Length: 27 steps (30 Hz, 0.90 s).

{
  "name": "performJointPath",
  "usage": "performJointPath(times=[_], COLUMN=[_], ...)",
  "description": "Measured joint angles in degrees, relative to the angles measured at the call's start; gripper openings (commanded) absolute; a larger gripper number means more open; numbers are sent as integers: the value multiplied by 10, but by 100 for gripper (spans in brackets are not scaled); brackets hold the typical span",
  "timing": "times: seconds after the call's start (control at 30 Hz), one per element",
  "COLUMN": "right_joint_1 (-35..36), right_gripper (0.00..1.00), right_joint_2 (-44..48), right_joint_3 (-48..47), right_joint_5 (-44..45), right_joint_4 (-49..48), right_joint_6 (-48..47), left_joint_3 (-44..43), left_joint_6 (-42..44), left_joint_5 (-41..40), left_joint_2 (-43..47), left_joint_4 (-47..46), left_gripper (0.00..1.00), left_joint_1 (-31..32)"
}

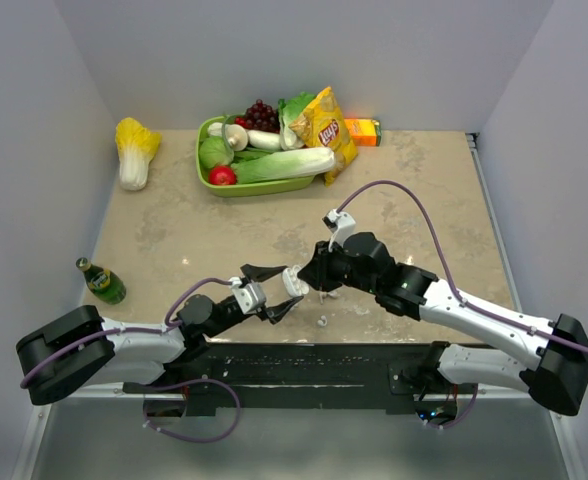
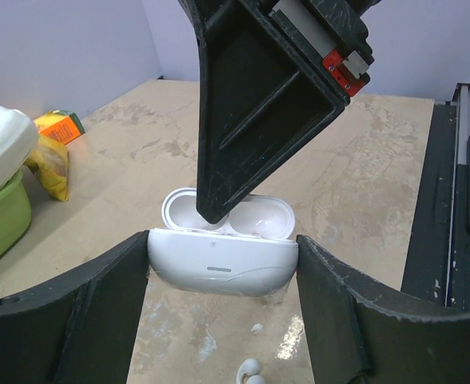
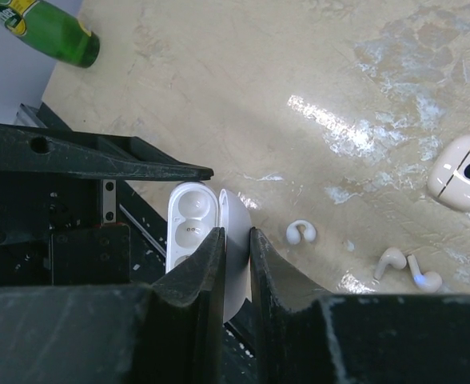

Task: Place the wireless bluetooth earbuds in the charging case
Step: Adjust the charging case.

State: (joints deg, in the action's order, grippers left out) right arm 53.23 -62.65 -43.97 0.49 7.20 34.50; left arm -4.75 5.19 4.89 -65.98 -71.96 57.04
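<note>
The charging case [image 2: 219, 262] is white, rounded, and held off the table with its lid open. My left gripper [image 2: 223, 268] is shut on its body, one finger on each end. My right gripper [image 3: 235, 244] is shut on the raised lid [image 3: 233, 210], beside the base [image 3: 187, 228], whose visible wells are empty. In the top view the two grippers [image 1: 286, 288] [image 1: 307, 280] meet at the case [image 1: 295, 283]. A C-shaped white earbud [image 3: 301, 232] lies on the table below the case, and it also shows in the left wrist view [image 2: 249, 370]. Two stemmed earbuds [image 3: 392, 260] [image 3: 424, 278] lie further right.
A second, beige rounded case [image 3: 461, 172] lies on the table past the stemmed earbuds. A green bottle [image 1: 101, 281] stands at the left edge. A green basket [image 1: 214, 183] of vegetables, a chip bag [image 1: 326, 130] and a cabbage [image 1: 134, 150] are at the back.
</note>
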Motion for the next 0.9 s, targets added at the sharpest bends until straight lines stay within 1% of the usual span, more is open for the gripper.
performJointPath(times=[0.1, 0.13, 0.2, 0.23, 0.3, 0.33, 0.37, 0.53, 0.73, 0.8, 0.9], right_joint_1=[0, 0, 1, 1, 3, 4, 4, 1, 0, 0, 0], right_gripper=[0, 0, 0, 0, 0, 0, 0, 0, 0, 0, 0], right_joint_2=[0, -1, -5, -7, -8, -8, -7, 2, 16, 25, 43], right_joint_3=[0, -1, -6, -10, -19, -23, -30, -56, -76, -80, -83], right_joint_5=[3, 5, 8, 9, 15, 18, 23, 63, 91, 95, 108], right_joint_4=[0, 2, 10, 14, 27, 32, 40, 80, 118, 125, 127], right_joint_6=[-2, -5, -13, -16, -25, -29, -36, -75, -108, -122, -149], left_joint_3=[0, 0, 0, 0, -3, -5, -8, -41, -78, -83, -101], left_joint_6=[0, 0, 0, -1, -2, -3, -5, -26, -44, -61, -88], left_joint_5=[-2, -3, -4, -5, -7, -8, -9, -21, -34, -44, -58], left_joint_2=[0, 0, -3, -3, -4, -4, -4, -4, -4, -4, 0], left_joint_4=[0, 0, 0, 0, 0, 0, 0, 2, 30, 49, 105], left_gripper=[13, 24, 36, 48, 59, 82, 100, 100, 100, 100, 100], left_joint_1=[1, 1, 1, 1, 1, 1, 1, 1, 1, 1, 1])
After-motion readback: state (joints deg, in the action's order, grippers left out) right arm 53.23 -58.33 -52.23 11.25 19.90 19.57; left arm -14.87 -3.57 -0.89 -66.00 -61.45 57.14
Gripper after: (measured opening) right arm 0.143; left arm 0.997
